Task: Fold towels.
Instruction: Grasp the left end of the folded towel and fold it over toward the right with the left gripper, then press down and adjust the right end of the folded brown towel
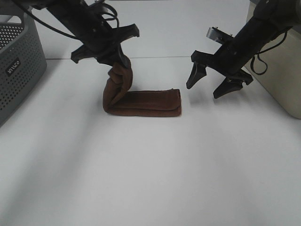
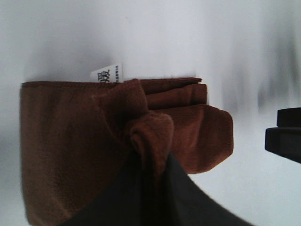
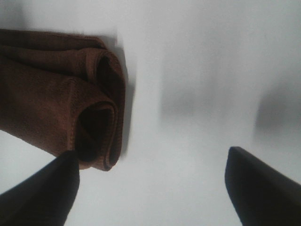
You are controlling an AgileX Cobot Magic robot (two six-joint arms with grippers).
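White table point(image 1: 150, 179), evenly lit. A grey perforated basket point(image 1: 19, 70) is sitting at its left edge and a beige box point(image 1: 282, 70) at the right.

The towel point(image 1: 146, 102) is lying left of centre as a folded brown strip. The left gripper point(image 1: 117, 59) is pinching the strip's left end in a bunch and holding it up off the surface. The right gripper point(image 1: 205, 89) is hovering just beyond the strip's right end, fingers spread apart and gripping nothing.

My reading: the lifted end is meant to go over onto the right end.
- Better to carry it low and level, so the bunch is spreading flat as it lands.
- The resting layers are looking loose at the right end. Pinning them with the free gripper would probably stop the strip sliding.

Hard to make out:
- The left fingertips are buried in cloth.
- The layer count is unclear.
- The white tag point(image 2: 107, 74) is showing only in the left wrist view.
- The basket is cut off, so I cannot see its contents.
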